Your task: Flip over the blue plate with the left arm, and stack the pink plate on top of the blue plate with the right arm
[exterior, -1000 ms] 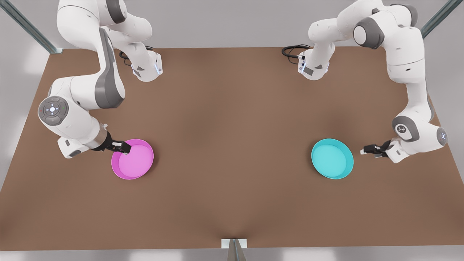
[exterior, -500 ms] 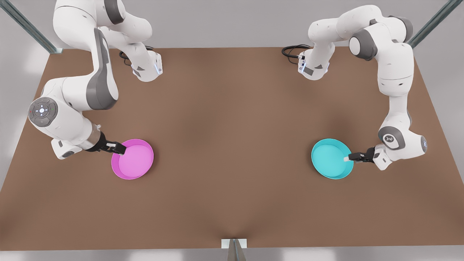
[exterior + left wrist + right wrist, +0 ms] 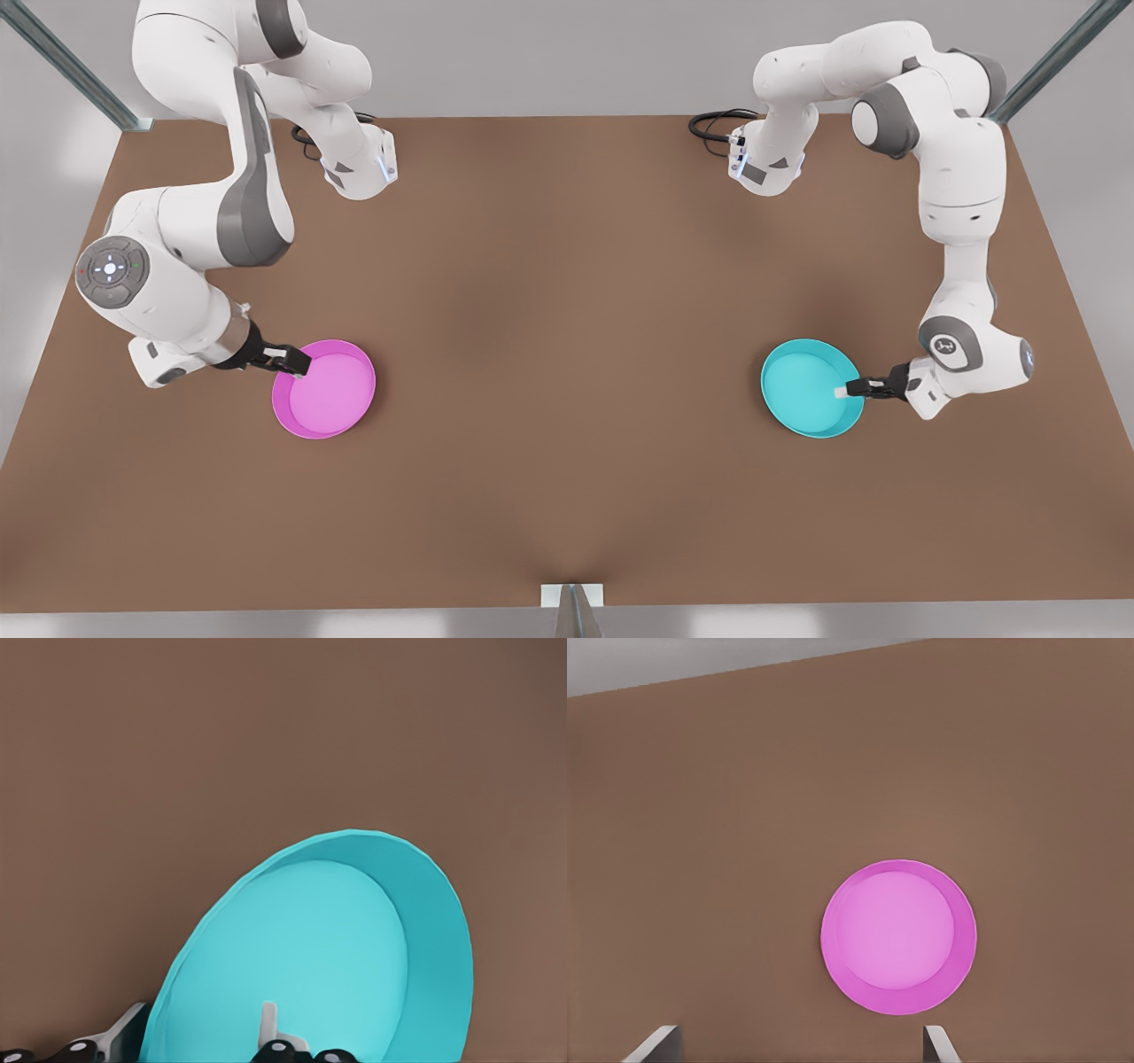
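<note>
Left gripper point(image 3: 852, 388): fingers apart, astride the near rim of the blue plate point(image 3: 804, 386), which lies flat, hollow up. Right gripper point(image 3: 292, 361): spread wide beside the pink plate point(image 3: 332, 396), well apart from the blue plate.

Cyan blue plate point(image 3: 811, 388) and magenta pink plate point(image 3: 326, 389), both rim-up, seemingly flat, well apart.

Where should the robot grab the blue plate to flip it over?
Grab the blue plate by its raised rim on the front view's right. The left gripper is there, open, with one finger inside the rim and one outside. The plate lies flat on the table, so only the rim can be pinched. The right gripper is open by the pink plate.
</note>
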`<state>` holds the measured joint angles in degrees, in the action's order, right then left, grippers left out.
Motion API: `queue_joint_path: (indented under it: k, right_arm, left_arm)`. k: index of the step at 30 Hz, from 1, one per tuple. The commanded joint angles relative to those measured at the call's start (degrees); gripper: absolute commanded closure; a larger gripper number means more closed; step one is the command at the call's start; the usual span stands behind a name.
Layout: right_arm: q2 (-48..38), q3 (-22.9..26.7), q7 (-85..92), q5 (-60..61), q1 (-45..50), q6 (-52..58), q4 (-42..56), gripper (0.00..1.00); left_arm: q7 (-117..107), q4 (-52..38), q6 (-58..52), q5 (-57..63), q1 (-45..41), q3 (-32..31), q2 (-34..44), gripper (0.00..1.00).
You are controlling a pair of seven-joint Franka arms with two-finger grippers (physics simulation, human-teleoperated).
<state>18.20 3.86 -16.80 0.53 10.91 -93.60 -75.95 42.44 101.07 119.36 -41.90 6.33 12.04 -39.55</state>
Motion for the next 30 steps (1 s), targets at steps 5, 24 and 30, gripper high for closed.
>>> queue_joint_path:
  k: [5,24,30]
  right_arm:
    - [0.00,0.01,1.94,0.00,-0.27,-0.01,0.01,0.00]
    - [0.00,0.01,2.73,0.00,-0.01,-0.27,0.01,0.00]
    - [0.08,0.01,2.38,-0.62,0.17,-0.18,-0.34,0.00]
  left_arm:
    - [0.09,0.00,0.00,0.15,0.09,0.00,-0.35,0.37]
    - [0.27,-0.09,-0.18,0.33,0.09,0.09,-0.79,0.64]
    - [0.27,-0.09,-0.18,0.33,0.00,0.09,-0.79,0.66]
